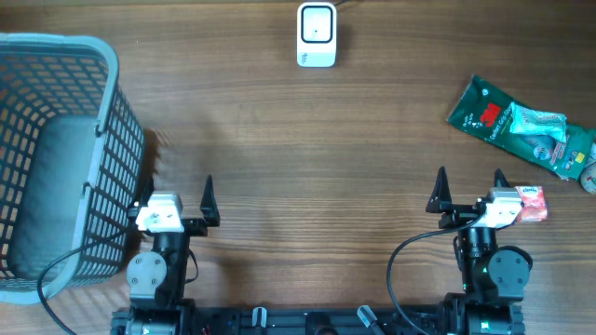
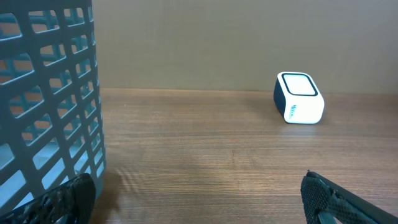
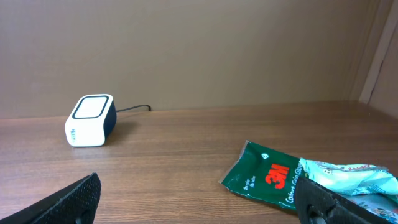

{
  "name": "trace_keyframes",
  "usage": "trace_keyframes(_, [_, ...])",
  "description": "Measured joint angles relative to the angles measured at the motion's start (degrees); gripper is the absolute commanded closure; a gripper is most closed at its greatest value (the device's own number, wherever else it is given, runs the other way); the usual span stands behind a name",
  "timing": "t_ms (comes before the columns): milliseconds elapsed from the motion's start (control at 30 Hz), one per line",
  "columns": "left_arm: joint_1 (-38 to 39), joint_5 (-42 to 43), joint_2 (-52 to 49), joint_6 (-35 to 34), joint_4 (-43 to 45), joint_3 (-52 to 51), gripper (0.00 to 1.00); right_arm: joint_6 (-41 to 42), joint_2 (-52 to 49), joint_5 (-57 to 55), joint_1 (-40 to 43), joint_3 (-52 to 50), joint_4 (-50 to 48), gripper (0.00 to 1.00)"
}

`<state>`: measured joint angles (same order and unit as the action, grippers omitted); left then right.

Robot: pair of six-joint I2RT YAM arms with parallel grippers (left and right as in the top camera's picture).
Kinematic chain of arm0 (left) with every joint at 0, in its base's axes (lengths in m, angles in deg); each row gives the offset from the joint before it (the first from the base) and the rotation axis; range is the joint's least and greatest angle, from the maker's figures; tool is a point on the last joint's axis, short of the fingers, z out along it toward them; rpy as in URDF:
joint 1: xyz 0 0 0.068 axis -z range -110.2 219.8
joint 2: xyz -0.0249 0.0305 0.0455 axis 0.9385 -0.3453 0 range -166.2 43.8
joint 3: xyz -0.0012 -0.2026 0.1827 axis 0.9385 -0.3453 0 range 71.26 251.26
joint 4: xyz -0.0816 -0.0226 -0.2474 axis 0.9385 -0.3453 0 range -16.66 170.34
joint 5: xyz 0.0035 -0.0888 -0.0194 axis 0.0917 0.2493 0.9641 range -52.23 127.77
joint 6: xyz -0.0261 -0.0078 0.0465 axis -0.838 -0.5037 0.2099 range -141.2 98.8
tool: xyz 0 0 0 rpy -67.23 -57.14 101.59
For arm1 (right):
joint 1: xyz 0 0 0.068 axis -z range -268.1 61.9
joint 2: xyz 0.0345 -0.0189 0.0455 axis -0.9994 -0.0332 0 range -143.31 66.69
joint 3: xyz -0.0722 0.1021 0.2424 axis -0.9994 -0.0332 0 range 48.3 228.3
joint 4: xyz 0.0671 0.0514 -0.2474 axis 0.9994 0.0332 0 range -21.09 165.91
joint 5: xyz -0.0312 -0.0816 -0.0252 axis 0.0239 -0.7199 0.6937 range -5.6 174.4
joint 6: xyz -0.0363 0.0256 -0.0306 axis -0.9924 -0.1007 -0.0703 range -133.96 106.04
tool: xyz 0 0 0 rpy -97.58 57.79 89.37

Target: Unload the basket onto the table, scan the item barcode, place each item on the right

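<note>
- Right gripper [image 3: 198,194] sits nearest the lens: its dark fingers [image 3: 69,200] fill the bottom corners of the wrist view, spread wide with nothing between them.
- Left gripper [image 2: 199,196] is just as wide and also empty, one finger close beside the wall of the grey basket [image 2: 56,93].
- Both arms are folded back at the near edge of the table [image 1: 279,140], wrists low and level, fingers pointing across the wood towards the far side.
- Ahead and to the right of the right gripper lies the green 3M packet [image 3: 267,177], flat on the table and apart from the fingers; no barcode shows on the upper face.
- Further out stands the white scanner [image 1: 317,35], at the far edge near the middle, its window facing up.
- Judged from this, the task has not started: nothing is picked up.
- Next the right arm likely needs to reach out to the right, come down over the flat packet and pinch an edge, then carry it over the scanner window, barcode side down.
</note>
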<state>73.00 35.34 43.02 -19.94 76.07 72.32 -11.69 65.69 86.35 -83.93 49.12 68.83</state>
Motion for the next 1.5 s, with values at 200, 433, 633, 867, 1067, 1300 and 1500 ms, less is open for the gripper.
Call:
trace_keyframes(200, [0.0, 0.8, 0.0, 0.0, 0.0, 0.0, 0.0, 0.0, 0.0, 0.0, 0.0, 0.0, 0.0, 0.0])
trace_keyframes(433, [0.0, 1.1, 0.0, 0.0, 0.0, 0.0, 0.0, 0.0, 0.0, 0.0, 0.0, 0.0, 0.0, 0.0])
trace_keyframes(633, [0.0, 1.1, 0.0, 0.0, 0.0, 0.0, 0.0, 0.0, 0.0, 0.0, 0.0, 0.0, 0.0, 0.0])
trace_keyframes(867, [-0.9, 1.5, 0.0, 0.0, 0.0, 0.0, 0.0, 0.0, 0.0, 0.0, 0.0, 0.0, 0.0, 0.0])
trace_keyframes(1067, [-2.4, 1.5, 0.0, 0.0, 0.0, 0.0, 0.0, 0.0, 0.0, 0.0, 0.0, 0.0, 0.0, 0.0])
trace_keyframes(1300, [-2.4, 1.5, 0.0, 0.0, 0.0, 0.0, 0.0, 0.0, 0.0, 0.0, 0.0, 0.0, 0.0, 0.0])
trace_keyframes(1500, [-2.4, 1.5, 0.0, 0.0, 0.0, 0.0, 0.0, 0.0, 0.0, 0.0, 0.0, 0.0, 0.0, 0.0])
